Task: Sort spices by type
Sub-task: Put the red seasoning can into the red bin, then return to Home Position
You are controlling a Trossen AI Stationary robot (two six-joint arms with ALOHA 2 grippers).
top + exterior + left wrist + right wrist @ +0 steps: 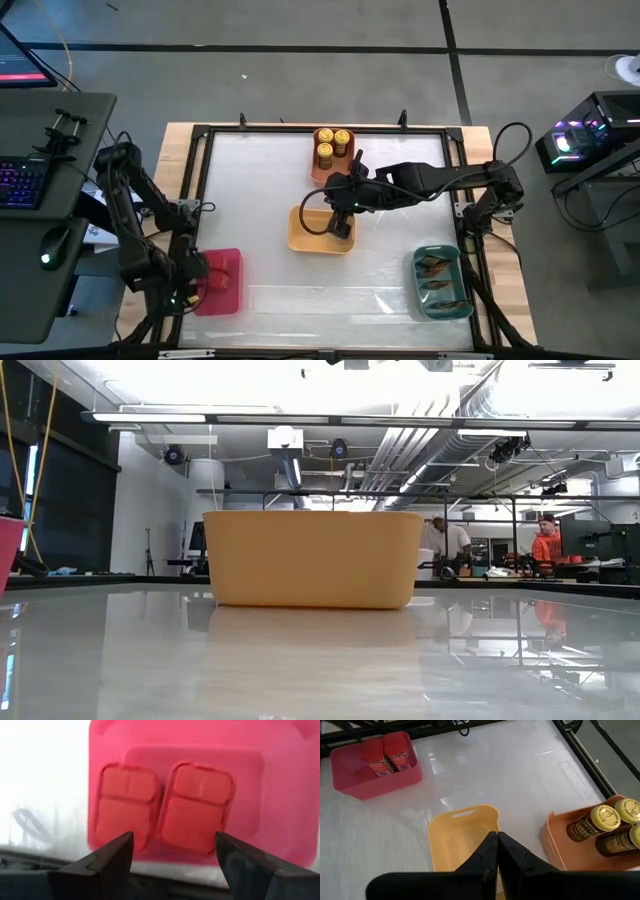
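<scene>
Two red blocky tins [197, 807] stand side by side in the red bin [200, 740], also in the right wrist view as tins [387, 757]. My left gripper [174, 842] hangs open above that bin's near-left side [197, 272], touching nothing. My right gripper [497, 847] is shut over the yellow bin [455, 835], at the table's middle [342, 225]; I see nothing between its fingers. Three yellow-lidded jars [333, 145] stand in the orange bin [322, 172]. Brownish packets [440, 280] lie in the teal bin [418, 285]. No grey-brown jars show.
The yellow bin [312, 558] fills the middle of the low view, with the red bin's edge [8, 550] at its left. A dark frame [200, 200] runs round the white table top. Bare table lies between the bins. People stand in the room far behind.
</scene>
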